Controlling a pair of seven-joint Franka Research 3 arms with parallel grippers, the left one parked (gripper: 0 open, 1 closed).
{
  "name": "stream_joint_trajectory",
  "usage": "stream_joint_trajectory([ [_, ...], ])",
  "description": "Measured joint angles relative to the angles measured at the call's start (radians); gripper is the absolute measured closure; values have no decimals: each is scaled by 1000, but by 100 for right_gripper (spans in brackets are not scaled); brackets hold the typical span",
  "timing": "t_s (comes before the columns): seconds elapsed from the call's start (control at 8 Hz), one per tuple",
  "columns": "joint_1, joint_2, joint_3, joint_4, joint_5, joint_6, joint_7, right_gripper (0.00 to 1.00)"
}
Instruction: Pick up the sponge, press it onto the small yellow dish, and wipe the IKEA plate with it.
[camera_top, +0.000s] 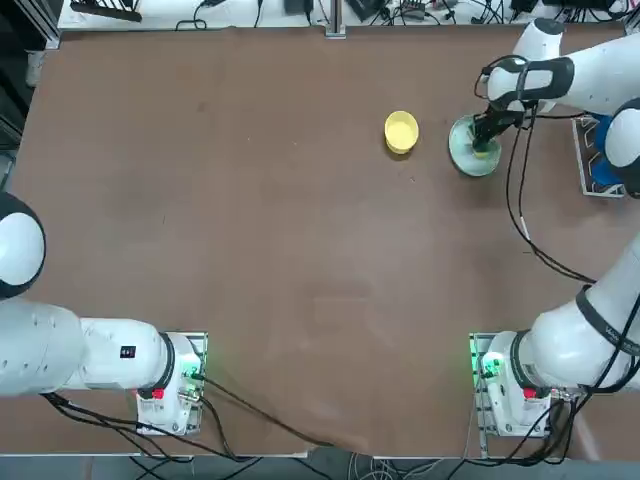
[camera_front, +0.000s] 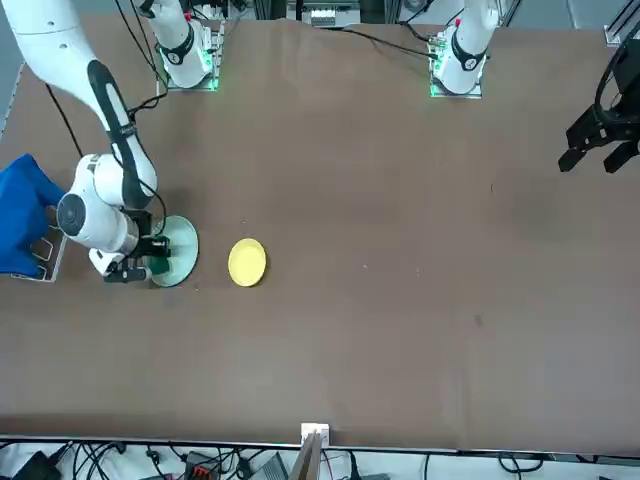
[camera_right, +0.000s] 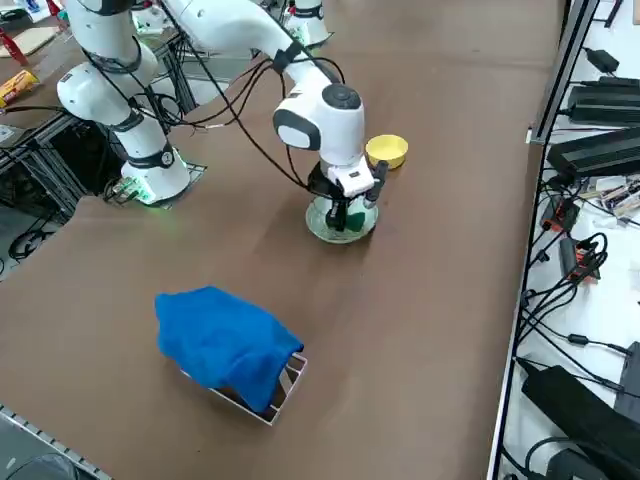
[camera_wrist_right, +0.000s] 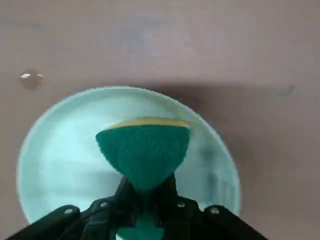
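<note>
We see the right gripper (camera_wrist_right: 146, 200) set down over the pale green plate (camera_top: 462, 150), its two fingers (camera_wrist_right: 125, 192) closed tight on the sponge (camera_wrist_right: 144, 152). In the wrist view the sponge is pinched at its middle, so its dark green face flares out into a fan beyond the fingertips, with a thin yellow layer along its outer edge. The sponge sits over the inside of the plate (camera_wrist_right: 60, 150); whether it is pressed hard against the surface or just touching it, we cannot tell.

The plate (camera_right: 322, 228) lies on the brown table (camera_top: 280, 250) about midway between the near and far edges, on the robot's own right. The yellow dish (camera_top: 401, 132) stands just beside the plate on the side nearer the middle of the table, apart from it and with nothing in it that we can see. From the front view the gripper (camera_front: 135, 268) covers the outer part of the plate (camera_front: 182, 250), and the dish (camera_front: 247, 262) lies clear of the arm.

Close to the right edge of the table, a blue cloth (camera_right: 225, 340) is draped over a small rack (camera_right: 285, 385), well apart from the plate.
</note>
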Motion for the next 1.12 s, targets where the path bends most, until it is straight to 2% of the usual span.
stream_joint_trajectory([
  [0.25, 8, 5, 38, 4, 38, 0, 0, 83],
  [0.38, 18, 6, 44, 5, 49, 0, 0, 83],
  [0.75, 32, 3, 45, -2, 55, -6, 1, 83],
  [1.12, 32, -29, 47, -54, 60, -15, 1, 83],
])
